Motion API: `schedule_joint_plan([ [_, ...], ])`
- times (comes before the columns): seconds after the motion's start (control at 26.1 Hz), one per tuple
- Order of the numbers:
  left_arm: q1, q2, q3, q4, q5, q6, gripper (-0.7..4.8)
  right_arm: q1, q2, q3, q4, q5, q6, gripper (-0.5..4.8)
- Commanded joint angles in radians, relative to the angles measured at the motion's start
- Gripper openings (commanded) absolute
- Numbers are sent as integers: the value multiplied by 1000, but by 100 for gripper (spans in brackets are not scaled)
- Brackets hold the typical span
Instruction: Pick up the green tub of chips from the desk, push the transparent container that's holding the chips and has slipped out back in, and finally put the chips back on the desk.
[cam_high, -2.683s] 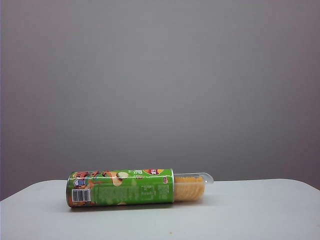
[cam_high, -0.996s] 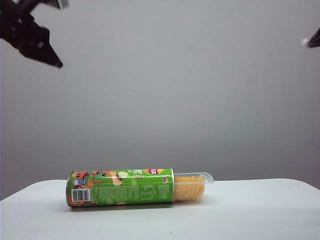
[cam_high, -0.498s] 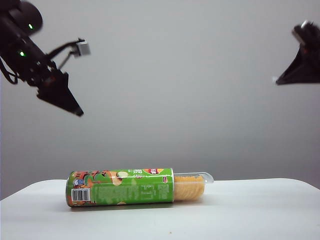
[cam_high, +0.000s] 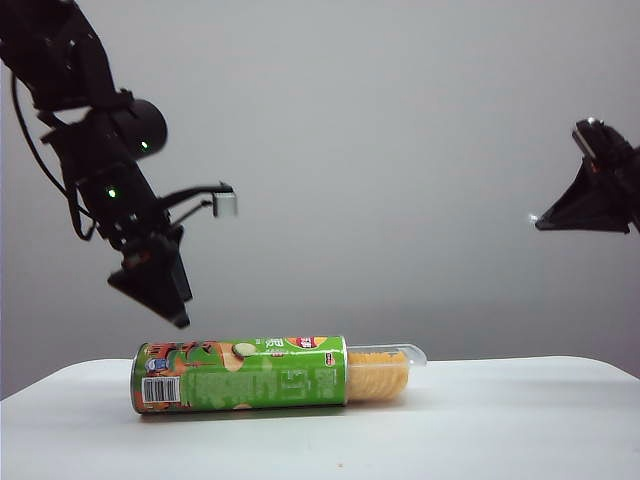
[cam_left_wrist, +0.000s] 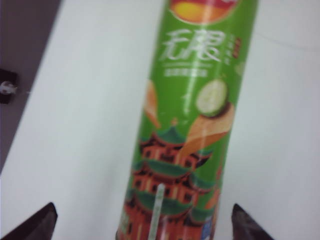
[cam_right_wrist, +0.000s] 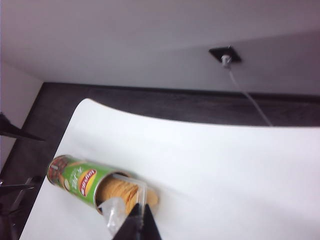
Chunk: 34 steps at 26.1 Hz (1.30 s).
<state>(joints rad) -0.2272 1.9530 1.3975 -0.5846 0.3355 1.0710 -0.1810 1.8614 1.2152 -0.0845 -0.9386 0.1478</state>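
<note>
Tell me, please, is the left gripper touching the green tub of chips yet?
Apart. In the exterior view, the left gripper hangs above the green tub of chips, with grey wall visible between its fingertips and the tub.

We count one green tub of chips (cam_high: 240, 374), lying on its side just below the left gripper (cam_high: 165, 300), whose two fingers are spread wide. We count one transparent container (cam_high: 385, 371), sticking out of the tub's end on the side toward the right gripper (cam_high: 545, 222) and well below it. Inside sits one stack of chips (cam_high: 378, 376). We count one desk (cam_high: 500, 420) under both grippers. That makes two grippers; the right one's fingers are pressed together.
</note>
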Motion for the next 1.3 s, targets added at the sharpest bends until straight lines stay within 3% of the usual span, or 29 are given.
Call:
schedule_joint_plan([
  [0.04, -11, 24, 5, 8, -29, 33, 479, 1, 12, 5, -21, -19, -11, -5],
  [0.23, -11, 71, 11, 19, -90, 63, 479, 1, 19, 3, -35, -33, -24, -5],
  [0.46, -12, 154, 44, 20, -85, 66, 479, 13, 19, 2, -72, -33, -71, -5],
  [0.8, -23, 204, 45, 69, -60, 66, 479, 45, 19, 2, -275, -32, -385, -5],
  [1.03, -36, 209, 45, 79, -42, 66, 403, 58, 20, 2, -299, -31, -413, -5],
  [1.15, -36, 215, 45, 84, -43, 66, 275, 60, 23, 2, -298, -29, -413, -5],
  [1.3, -37, 211, 47, 87, -44, 64, 265, 64, 24, 2, -292, -22, -414, -5],
])
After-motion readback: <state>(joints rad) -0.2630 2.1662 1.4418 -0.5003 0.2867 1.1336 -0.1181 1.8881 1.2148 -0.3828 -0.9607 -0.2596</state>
